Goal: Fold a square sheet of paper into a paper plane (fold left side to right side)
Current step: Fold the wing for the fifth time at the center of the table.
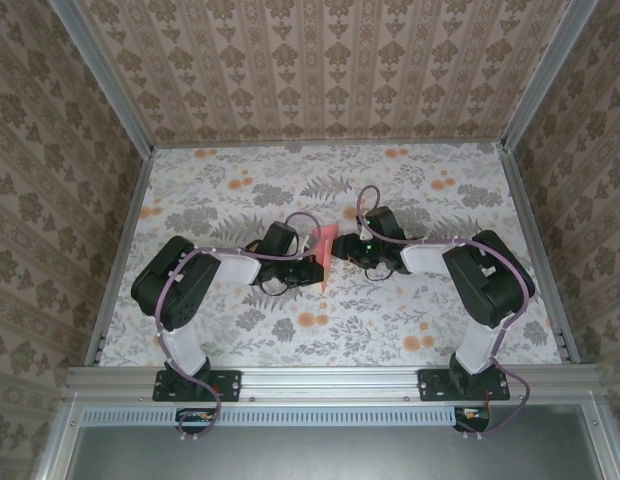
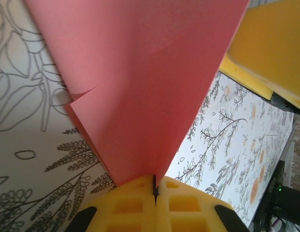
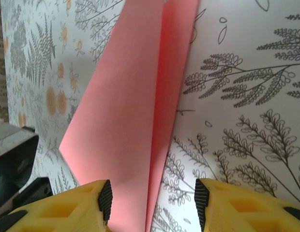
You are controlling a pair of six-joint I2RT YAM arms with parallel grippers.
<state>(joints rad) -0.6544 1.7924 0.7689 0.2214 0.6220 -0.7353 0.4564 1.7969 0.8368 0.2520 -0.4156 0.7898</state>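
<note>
The salmon-pink sheet of paper (image 1: pixel 325 256) stands nearly upright on the table's middle, folded into a narrow pointed shape with a long crease. My left gripper (image 2: pixel 155 186) is shut on the paper's (image 2: pixel 140 87) lower edge, its yellow fingers pressed together. From the opposite side my right gripper (image 3: pixel 154 200) is open and straddles the folded paper (image 3: pixel 130 121); the sheet lies against the left pad (image 3: pixel 105 199), and the right pad (image 3: pixel 202 199) stands clear over the tablecloth. In the top view the left gripper (image 1: pixel 312 266) and the right gripper (image 1: pixel 343 250) meet at the paper.
A floral tablecloth (image 1: pixel 390 320) covers the table, with metal rails (image 1: pixel 535 240) along its sides and patterned walls behind. The right gripper's yellow finger (image 2: pixel 271 48) shows close beside the paper in the left wrist view.
</note>
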